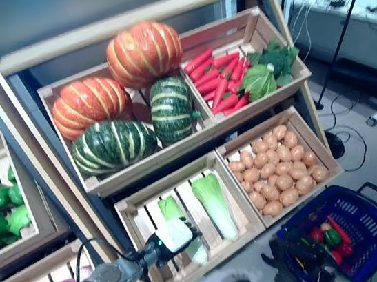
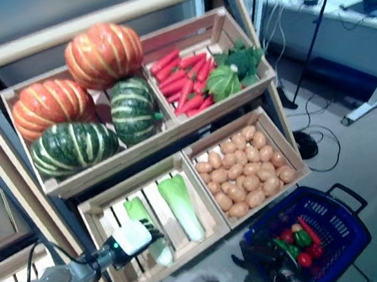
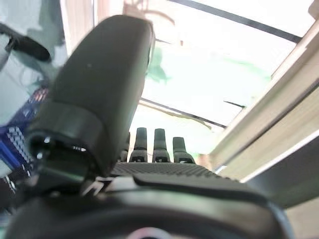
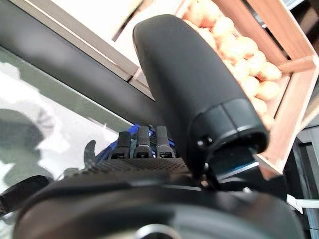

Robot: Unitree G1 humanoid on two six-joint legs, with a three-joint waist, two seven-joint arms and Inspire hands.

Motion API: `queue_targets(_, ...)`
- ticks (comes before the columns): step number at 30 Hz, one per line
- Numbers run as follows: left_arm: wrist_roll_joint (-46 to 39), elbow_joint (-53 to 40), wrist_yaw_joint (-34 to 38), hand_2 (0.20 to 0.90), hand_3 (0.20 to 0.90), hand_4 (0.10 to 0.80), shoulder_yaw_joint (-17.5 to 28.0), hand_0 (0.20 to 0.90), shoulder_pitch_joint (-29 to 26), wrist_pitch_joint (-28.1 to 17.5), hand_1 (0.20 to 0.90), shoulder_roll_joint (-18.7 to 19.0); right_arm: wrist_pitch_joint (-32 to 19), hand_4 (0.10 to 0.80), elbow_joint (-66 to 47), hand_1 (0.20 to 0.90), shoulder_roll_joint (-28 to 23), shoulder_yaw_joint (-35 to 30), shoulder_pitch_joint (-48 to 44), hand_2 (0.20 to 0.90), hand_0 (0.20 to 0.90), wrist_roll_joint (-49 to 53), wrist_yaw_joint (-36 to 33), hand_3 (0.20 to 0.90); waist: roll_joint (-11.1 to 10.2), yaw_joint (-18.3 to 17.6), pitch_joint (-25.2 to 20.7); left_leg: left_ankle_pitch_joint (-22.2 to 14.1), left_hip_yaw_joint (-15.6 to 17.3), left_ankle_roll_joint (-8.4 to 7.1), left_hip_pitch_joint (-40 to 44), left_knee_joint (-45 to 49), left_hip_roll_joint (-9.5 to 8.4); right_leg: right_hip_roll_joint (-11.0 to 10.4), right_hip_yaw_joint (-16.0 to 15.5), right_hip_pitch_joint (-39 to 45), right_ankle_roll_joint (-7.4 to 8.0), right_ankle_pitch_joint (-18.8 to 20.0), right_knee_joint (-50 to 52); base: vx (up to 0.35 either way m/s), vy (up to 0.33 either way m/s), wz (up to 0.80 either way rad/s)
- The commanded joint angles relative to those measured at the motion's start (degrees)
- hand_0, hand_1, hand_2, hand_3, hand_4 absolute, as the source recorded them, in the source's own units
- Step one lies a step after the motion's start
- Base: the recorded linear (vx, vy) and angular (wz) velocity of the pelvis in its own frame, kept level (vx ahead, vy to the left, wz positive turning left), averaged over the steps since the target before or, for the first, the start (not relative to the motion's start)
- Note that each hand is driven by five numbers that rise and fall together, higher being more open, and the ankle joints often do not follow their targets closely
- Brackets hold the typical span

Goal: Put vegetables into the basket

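Nearest the camera, my left robot hand (image 1: 175, 235) reached into the lower-left crate (image 1: 136, 205), its fingers straight and spread, just over a pale green cabbage (image 1: 173, 212); a second cabbage (image 1: 214, 205) lay beside it. Right of the crate sat the potatoes (image 1: 276, 169). On the floor, the blue basket (image 1: 375, 235) held peppers (image 1: 330, 236). My right robot hand (image 4: 149, 144) hung beside the basket, fingers straight.

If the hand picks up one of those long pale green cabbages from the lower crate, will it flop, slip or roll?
The cabbage looks smooth and glossy, so it might slip. It lies straight along the slats of the crate, so it probably stays stiff. Being long and rounded, it could roll sideways if the left hand nudges it.
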Motion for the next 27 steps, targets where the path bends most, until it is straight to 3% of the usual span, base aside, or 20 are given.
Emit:
queue_targets(1, 1.41, -0.17, 6.34, 0.9, 0.9, 0.8, 3.12, 0.9, -7.52, 2.54, 0.9, 4.74, -5.21, 0.8, -6.12, 0.9, -2.0, -1.36, -2.73, 0.9, 0.9, 5.07, 0.44, 0.9, -1.68, -0.23, 1.04, -9.06, 2.3, 1.14, -7.09, 16.19, -0.94, 0.75, 2.43, -4.64, -2.51, -5.38, 11.89, -0.16, -0.017, -0.07)
queue_targets(10, 2.23, 2.67, 11.28, 0.9, 0.9, 0.8, -0.15, 0.9, -19.63, 4.72, 0.9, 6.36, -6.2, 0.8, -10.26, 0.9, -3.13, 0.11, -7.45, 0.9, 0.9, 8.23, -1.65, 0.9, -2.84, -0.41, 5.73, -15.82, 2.64, 1.23, -22.37, 33.89, 1.82, -3.34, 2.18, -19.32, -2.99, -11.25, 31.12, -0.19, -0.011, 0.04)
queue_targets(14, 2.35, 3.84, 11.77, 0.9, 0.9, 0.8, -0.82, 0.9, -21.81, 5.52, 0.9, 6.22, -6.42, 0.8, -10.14, 0.9, -3.46, -0.34, -8.43, 0.9, 0.9, 9.28, -1.52, 0.9, -3.11, -0.58, 6.59, -18.15, 1.65, 1.06, -26.07, 39.2, 2.71, -4.56, 2.88, -23.13, -2.73, -13.14, 36.64, -0.093, 0.005, -0.04)
queue_targets(22, 2.17, 4.63, 21.31, 0.9, 0.9, 0.8, -0.67, 0.9, -25.57, 4.62, 0.9, 7.65, -5.92, 0.8, -10.83, 0.9, -4.58, -0.76, -8.96, 0.9, 0.9, 9.8, -0.54, 0.9, -3.2, -1.15, 7.27, -21.39, 0.3, 0.95, -31.24, 47.15, 3.74, -5.09, 4.48, -28.81, -2.71, -15.54, 43.92, -0.025, 0.001, -0.05)
queue_targets(27, 1.03, 4.83, 16.41, 0.9, 0.9, 0.8, -1.37, 0.9, -28.2, 4.17, 0.9, 8.72, -5.5, 0.8, -11.17, 0.9, -5.35, -1.47, -9.03, 0.9, 0.9, 10.44, 1.11, 0.9, -2.97, -1.6, 7.5, -23.33, -0.42, 1.06, -33.87, 51.66, 4.03, -5.32, 5.06, -31.51, -2.49, -17.26, 47.84, 0.001, 0.003, -0.01)
